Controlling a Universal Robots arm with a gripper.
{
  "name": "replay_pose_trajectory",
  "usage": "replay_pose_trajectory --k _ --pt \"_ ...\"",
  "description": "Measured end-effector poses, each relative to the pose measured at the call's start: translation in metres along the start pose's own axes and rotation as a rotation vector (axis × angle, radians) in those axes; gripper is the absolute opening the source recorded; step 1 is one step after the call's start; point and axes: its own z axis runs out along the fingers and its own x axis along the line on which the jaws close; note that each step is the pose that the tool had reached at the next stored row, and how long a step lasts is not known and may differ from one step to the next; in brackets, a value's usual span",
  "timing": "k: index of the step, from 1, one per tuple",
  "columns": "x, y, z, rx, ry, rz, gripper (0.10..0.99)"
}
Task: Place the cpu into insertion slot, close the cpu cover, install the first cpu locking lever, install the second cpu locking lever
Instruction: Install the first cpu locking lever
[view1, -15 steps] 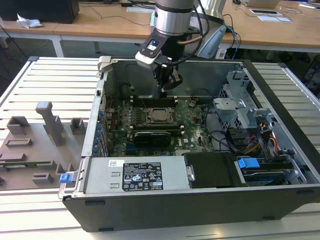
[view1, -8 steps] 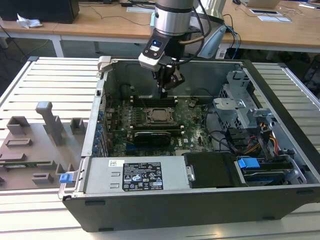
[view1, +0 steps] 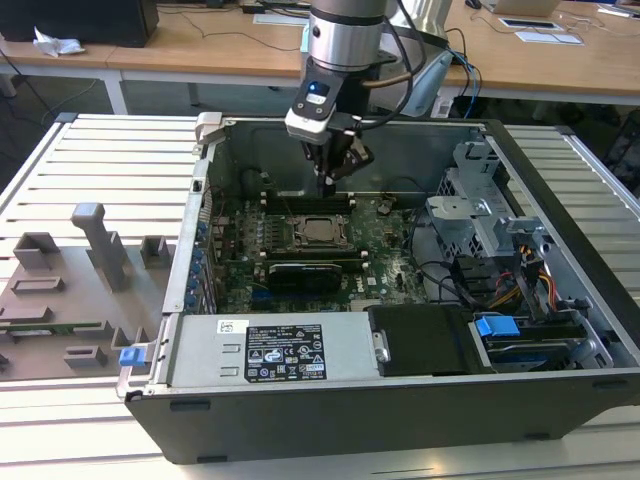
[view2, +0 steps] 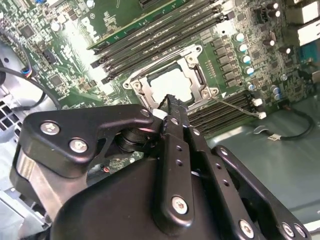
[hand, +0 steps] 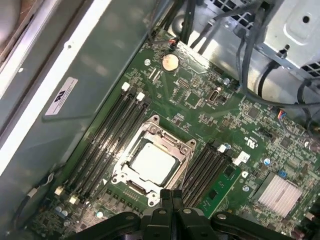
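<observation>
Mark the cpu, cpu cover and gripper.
cpu (hand: 152, 162), first wrist view, middle of its metal top.
cpu cover (hand: 170, 142), first wrist view, frame edge.
gripper (hand: 171, 195), first wrist view, between fingertips.

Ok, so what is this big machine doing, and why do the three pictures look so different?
That is a robot arm reaching down into an open computer case. The exterior view comes from a camera off the arm. The two wrist views come from small cameras riding on the arm, looking past its black fingers. Inside the case lies the green motherboard, the computer's main board. On it is the insertion slot, and in it sits the cpu, a small silvery square chip. A thin metal frame, the cpu cover, lies flat around it. The fingers are pressed together above the board near the chip, and I can see nothing held between them.
</observation>
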Motion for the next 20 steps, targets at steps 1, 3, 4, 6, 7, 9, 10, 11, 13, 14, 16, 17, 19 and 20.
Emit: replay_pose_trajectory --k 1,3,4,6,7,9,10,11,13,14,16,17,19,20 --pt "0.0 0.0 0.0 -0.001 -0.0008 -0.017 0.106" --pt "0.0 0.0 0.0 -0.002 -0.0026 -0.051 0.106" --pt "0.0 0.0 0.0 -0.002 -0.003 -0.061 0.106" --pt "0.0 0.0 0.0 -0.003 -0.0044 -0.087 0.106" --pt "0.0 0.0 0.0 -0.004 -0.0054 -0.107 0.106" --pt "0.0 0.0 0.0 -0.005 -0.0064 -0.127 0.106" --pt "0.0 0.0 0.0 -0.005 -0.0069 -0.136 0.106" --pt "0.0 0.0 0.0 -0.006 -0.0078 -0.155 0.106" --pt "0.0 0.0 0.0 -0.007 -0.0095 -0.188 0.106" --pt "0.0 0.0 0.0 -0.007 -0.0099 -0.195 0.106" --pt "0.0 0.0 0.0 -0.009 -0.0117 -0.232 0.106" --pt "0.0 0.0 0.0 -0.009 -0.0121 -0.241 0.106" --pt "0.0 0.0 0.0 -0.01 -0.0131 -0.259 0.106" --pt "0.0 0.0 0.0 -0.01 -0.0135 -0.267 0.106"
